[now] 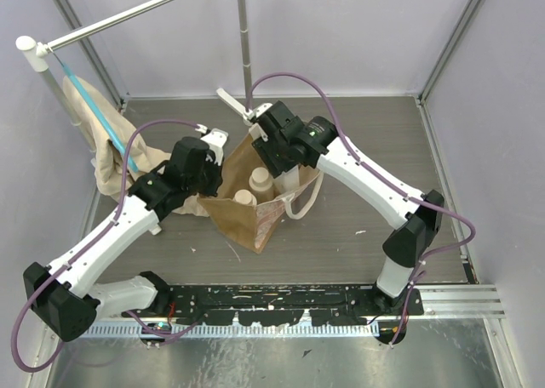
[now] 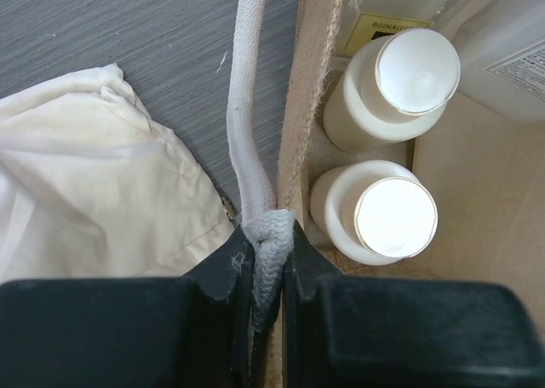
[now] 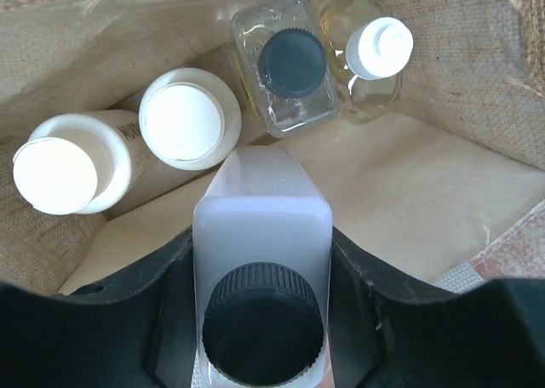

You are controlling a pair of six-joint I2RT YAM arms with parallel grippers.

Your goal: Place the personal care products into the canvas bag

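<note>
The tan canvas bag [image 1: 247,222] stands open mid-table. My left gripper [image 2: 266,256] is shut on the bag's cream rope handle [image 2: 249,107] at its left rim; in the top view this gripper [image 1: 215,179] is at the bag's left edge. My right gripper [image 3: 262,252] is shut on the white square dark-capped bottle [image 3: 260,205] and holds it upright inside the bag; in the top view it [image 1: 285,174] is over the opening. In the bag stand two cream round bottles [image 3: 183,120] [image 3: 60,162], a clear dark-capped bottle [image 3: 289,65] and a beige white-capped bottle [image 3: 375,52].
A beige cloth with a blue strap [image 1: 111,150] hangs and lies at the back left, close to my left arm; it also shows in the left wrist view [image 2: 94,175]. A metal rail [image 1: 128,14] and an upright pole [image 1: 245,39] stand behind. Walls enclose the table.
</note>
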